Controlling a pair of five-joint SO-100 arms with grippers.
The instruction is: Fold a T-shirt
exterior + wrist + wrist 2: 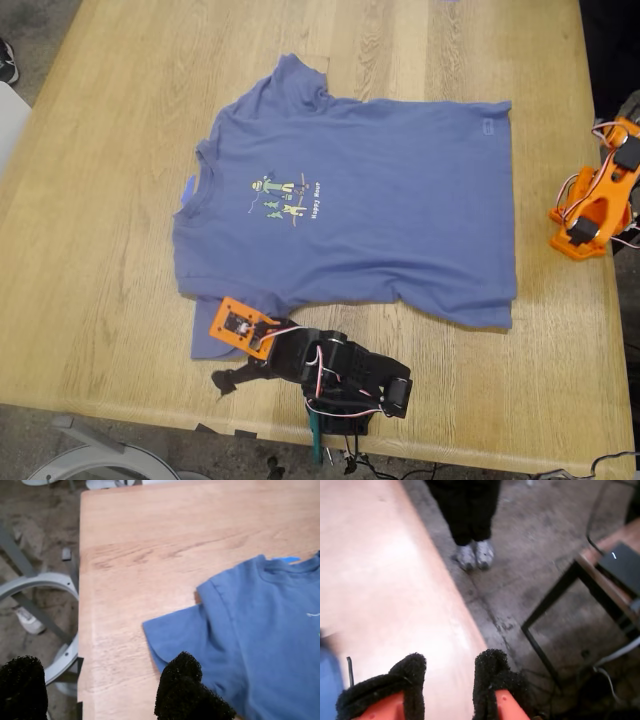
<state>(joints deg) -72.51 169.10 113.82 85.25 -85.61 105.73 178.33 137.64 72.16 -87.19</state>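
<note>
The periwinkle-blue T-shirt lies flat on the wooden table, print side up, collar toward the exterior view's left and hem toward its right. Its near sleeve spreads toward the table's front edge. My first gripper, on the black arm at the front edge, hovers open at that sleeve; one black padded fingertip is over the sleeve's edge, the other beyond the table's edge. My second gripper is open and empty, over the table's edge, apart from the shirt. Its orange arm stands at the exterior view's right.
A small blue tape scrap lies by the collar. A person's shoes stand on the floor beside the table. A grey curved frame sits below the front edge. A dark-framed side table stands on the floor.
</note>
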